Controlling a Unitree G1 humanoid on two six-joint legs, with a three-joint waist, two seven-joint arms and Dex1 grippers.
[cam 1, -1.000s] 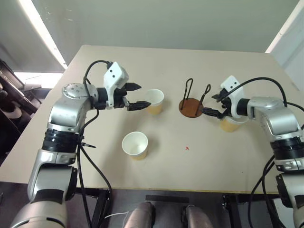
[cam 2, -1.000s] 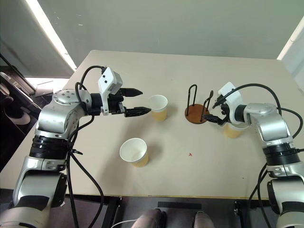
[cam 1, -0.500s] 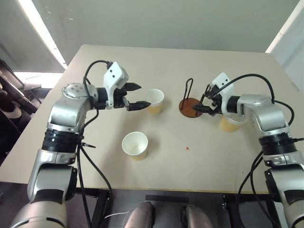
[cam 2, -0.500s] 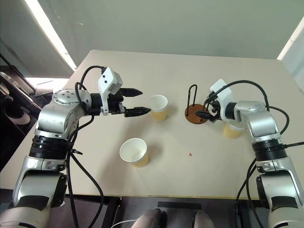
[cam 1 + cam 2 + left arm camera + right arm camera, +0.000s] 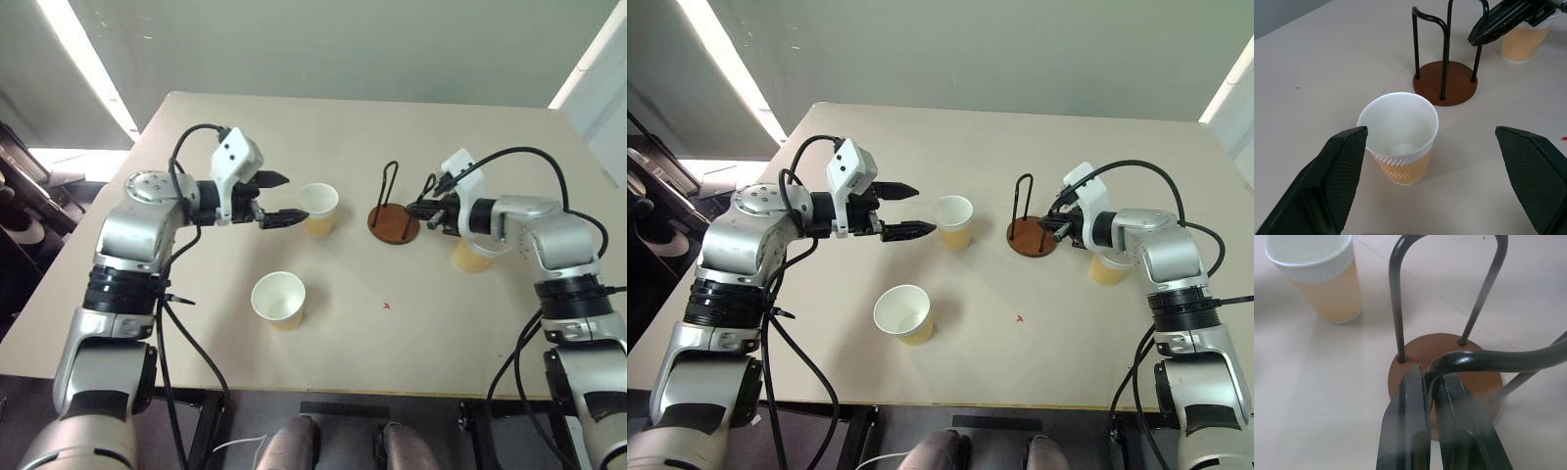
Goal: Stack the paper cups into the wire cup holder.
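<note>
Nearest the lower edge of the left eye view, a paper cup (image 5: 278,299) stood upright and alone on the beige worktop (image 5: 392,343), left of centre, with its white inside showing.

Further up, at mid-height, the other things lay in a rough row across the frame. Left of centre, the left pincer (image 5: 277,199) hung released, its two black fingers (image 5: 1342,171) spread wide and pointing toward a second paper cup (image 5: 318,209) just beside their tips. In the left wrist view this cup (image 5: 1399,137) stood upright between the spread fingers, without touching either of them.

Right of that cup stood the wire cup holder (image 5: 393,223), with its round rust-brown base flat on the worktop and no cup inside it. One black wire loop (image 5: 390,186) rose upright on its left side. The right pincer (image 5: 423,211) was clenched on the other loop, at the holder's right side. In the right wrist view its fingers (image 5: 1406,431) were closed together on the curved top of that wire (image 5: 1484,360), above the brown base.

A third paper cup (image 5: 475,255) stood just right of the holder, partly hidden beneath the right arm, at the right of the frame.
</note>
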